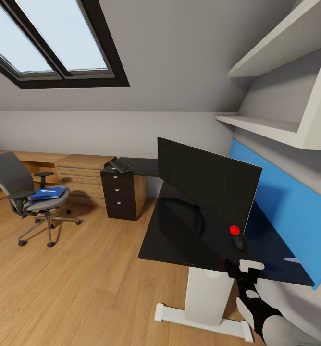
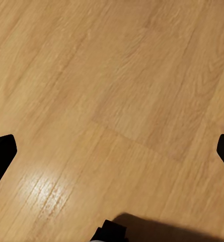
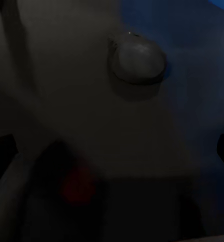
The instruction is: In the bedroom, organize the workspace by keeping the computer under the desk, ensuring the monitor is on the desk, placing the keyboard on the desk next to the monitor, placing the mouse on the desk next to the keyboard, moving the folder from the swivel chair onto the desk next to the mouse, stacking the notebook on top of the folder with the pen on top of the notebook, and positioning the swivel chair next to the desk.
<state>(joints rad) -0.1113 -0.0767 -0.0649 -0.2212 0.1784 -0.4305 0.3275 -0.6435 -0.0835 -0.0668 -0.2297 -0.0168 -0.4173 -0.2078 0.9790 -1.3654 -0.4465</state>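
Here's the attic bedroom, skylight [image 1: 50,38] up at eleven o'clock in the head view, and the glossy black desk [image 1: 179,235] sits just right of centre with its blue back panel [image 1: 295,206] running off toward four o'clock. The monitor [image 1: 208,192] stands upright on the desk, screen dark, red dot at its lower corner, no readable brand or lettering anywhere on it. Just below that dot, the mouse [image 1: 239,243] rests on the desk top, and the right gripper [image 1: 247,269] hovers near it at five o'clock, fingers spread wide apart and holding nothing; in the right wrist view the mouse [image 3: 137,63] lies ahead of the gripper, apart from it, fingertips dark at both picture edges with the desk surface between them. Over at nine o'clock the swivel chair [image 1: 21,192] stands well apart from the desk on the wood floor [image 1: 83,288], the blue folder [image 1: 49,193] lying flat on its seat with a pale pen [image 1: 49,191] on top; no writing can be made out on the folder. At ten o'clock of the monitor, the keyboard [image 1: 120,166] lies on the black cabinet desk [image 1: 124,192] with silver knobs, beside a light wooden drawer unit [image 1: 81,175]. The left wrist view looks onto bare floor [image 2: 112,101], left gripper [image 2: 112,151] fingers wide apart and empty. White shelves [image 1: 276,91] hang at one o'clock.
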